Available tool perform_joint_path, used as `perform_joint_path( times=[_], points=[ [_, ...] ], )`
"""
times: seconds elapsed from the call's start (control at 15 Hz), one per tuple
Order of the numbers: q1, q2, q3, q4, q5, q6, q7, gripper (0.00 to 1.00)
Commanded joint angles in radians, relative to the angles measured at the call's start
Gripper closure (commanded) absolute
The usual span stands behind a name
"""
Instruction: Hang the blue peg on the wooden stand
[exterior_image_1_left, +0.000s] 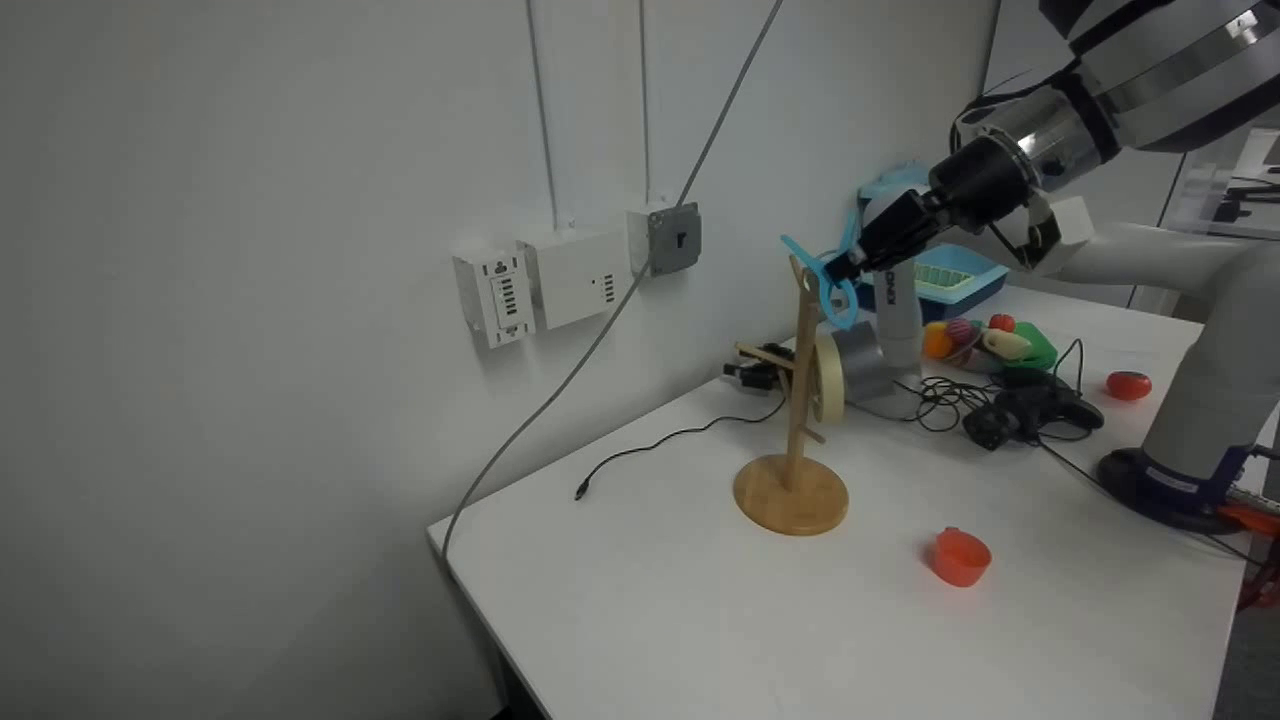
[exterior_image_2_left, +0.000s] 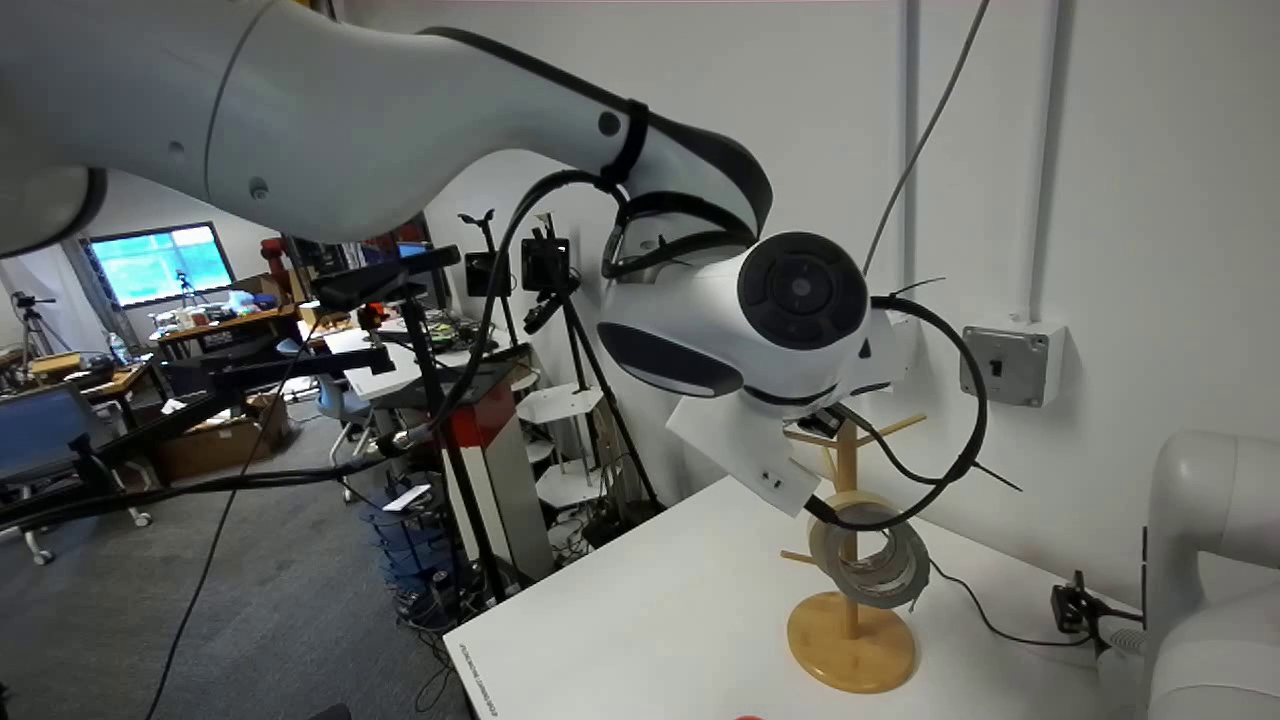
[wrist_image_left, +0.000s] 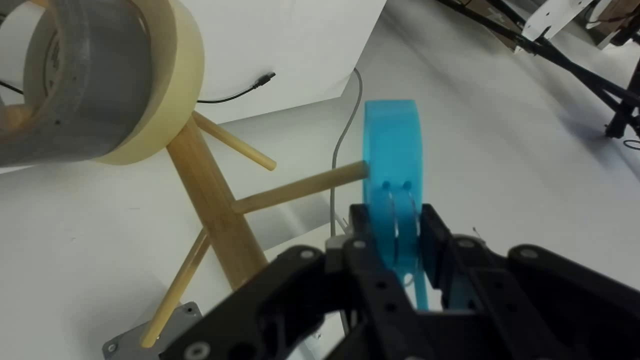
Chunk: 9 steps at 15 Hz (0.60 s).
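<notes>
The table (exterior_image_1_left: 680, 560) bears a stand (exterior_image_1_left: 800, 405) and red cup (exterior_image_1_left: 962, 559)

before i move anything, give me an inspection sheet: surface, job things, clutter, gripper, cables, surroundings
Surface: white table, with the wooden stand on it.
Stand: upright; carries a grey tape roll and a cream tape roll.
Blue peg: off the table, in the gripper; a side arm's tip appears to meet its edge in the wrist view; whether it is threaded on cannot be told.
Clutter: red cup, colourful toy-like food, black device.
Gripper: closed on the peg.
Cables: black cable on the table; grey cable running down past the wall to the table's corner.
Surroundings: grey switch box on the wall; another robot arm.
</notes>
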Motion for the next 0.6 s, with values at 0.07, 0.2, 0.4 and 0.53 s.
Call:
perform_joint_path(
  times=[0.07, 0.2, 0.4, 0.53],
  points=[
    [-0.022, 0.058, 0.008, 0.072, -0.008, -0.037, -0.005, 0.93],
    [-0.023, 0.072, 0.009, 0.087, -0.010, -0.037, -0.003, 0.93],
    [-0.025, 0.084, 0.009, 0.103, -0.016, -0.036, -0.003, 0.93],
    [-0.027, 0.083, 0.009, 0.105, -0.020, -0.035, -0.007, 0.93]
  ],
)
